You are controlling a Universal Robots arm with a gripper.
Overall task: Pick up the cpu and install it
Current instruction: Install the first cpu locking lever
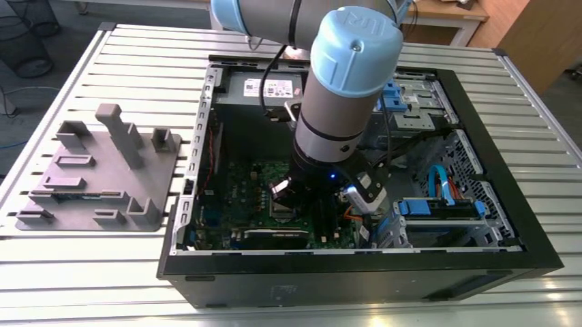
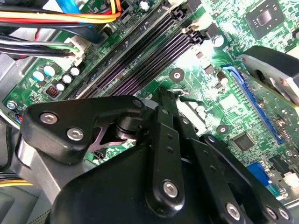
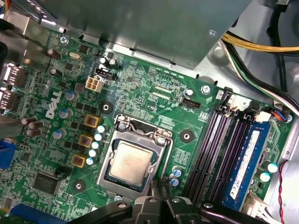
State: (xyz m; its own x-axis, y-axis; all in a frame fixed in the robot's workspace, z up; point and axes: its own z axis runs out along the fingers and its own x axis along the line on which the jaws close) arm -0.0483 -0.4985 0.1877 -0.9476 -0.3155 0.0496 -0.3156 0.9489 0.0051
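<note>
Sitting: the cpu (image 3: 130, 164), a small flat square chip with a dull silver-grey metal top and a darker rim, is lying in the silver metal socket frame (image 3: 132, 161) on the green motherboard (image 3: 154, 93), as the first wrist view shows it.

Seating: it is looking level in the socket, though I cannot tell whether it is fully home.

Handling: I am judging it light, stiff and thin, with a smooth top that offers little to grip; the underside and the socket contacts are likely fragile, so any hold belongs on two opposite edges, kept level.

Fingers: my gripper (image 3: 156, 198) is hovering just beside the near edge of the socket, dark linkages showing in both wrist views; I cannot tell how the fingers are standing, and I am seeing nothing held in them.

Neighbours: black memory slots (image 3: 219, 154) and a blue memory strip (image 3: 247, 158) are running alongside the socket, near but apart from it.

Surroundings: the open black computer case (image 1: 364, 272) is resting on a slatted metal table (image 1: 136, 61), with a grey moulded parts fixture (image 1: 91, 170) at the exterior view's left.
</note>
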